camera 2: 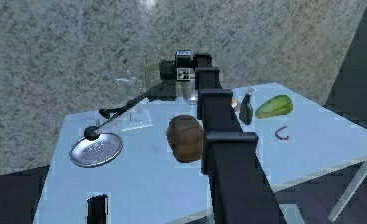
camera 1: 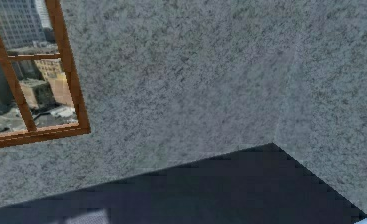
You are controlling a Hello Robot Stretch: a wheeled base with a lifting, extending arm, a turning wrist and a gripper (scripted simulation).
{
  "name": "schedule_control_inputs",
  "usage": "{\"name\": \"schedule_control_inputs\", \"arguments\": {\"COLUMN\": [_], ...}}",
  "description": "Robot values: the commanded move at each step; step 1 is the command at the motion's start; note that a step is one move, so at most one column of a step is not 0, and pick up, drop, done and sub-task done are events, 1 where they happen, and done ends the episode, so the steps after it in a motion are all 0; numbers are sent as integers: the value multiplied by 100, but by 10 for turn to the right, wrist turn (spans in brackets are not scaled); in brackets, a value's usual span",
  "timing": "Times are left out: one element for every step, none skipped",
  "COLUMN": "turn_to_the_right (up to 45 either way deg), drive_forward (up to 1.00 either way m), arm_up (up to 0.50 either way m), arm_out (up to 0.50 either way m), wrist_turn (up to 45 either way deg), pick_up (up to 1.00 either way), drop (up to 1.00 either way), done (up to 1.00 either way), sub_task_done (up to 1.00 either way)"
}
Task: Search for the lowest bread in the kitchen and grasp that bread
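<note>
A brown rounded loaf of bread [camera 2: 184,137] lies near the middle of a pale blue table [camera 2: 321,150] in the arm side view, right beside the dark arm bar. The arm reaches across the table. Its gripper [camera 2: 103,120] points toward the view's left, past the two white marker squares. Its thin fingers [camera 2: 126,108] end above a round silver pan [camera 2: 96,150], with a clear glass [camera 2: 131,95] behind them. I cannot tell whether the gripper holds anything.
On the table's right part lie a green vegetable [camera 2: 274,105], a dark bottle-like thing [camera 2: 246,108] and a small curved thing [camera 2: 282,133]. A dark flat object [camera 2: 96,210] sits at the near edge. The forward view shows a speckled grey wall [camera 1: 191,90], a brown-framed window [camera 1: 31,70] and dark floor [camera 1: 221,195].
</note>
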Motion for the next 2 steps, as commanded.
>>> {"name": "schedule_control_inputs", "arguments": {"turn_to_the_right": [0,0], "drive_forward": [0,0], "arm_up": [0,0], "arm_out": [0,0], "wrist_turn": [450,450], "pick_up": [0,0], "drop": [0,0], "done": [0,0], "sub_task_done": [0,0]}}
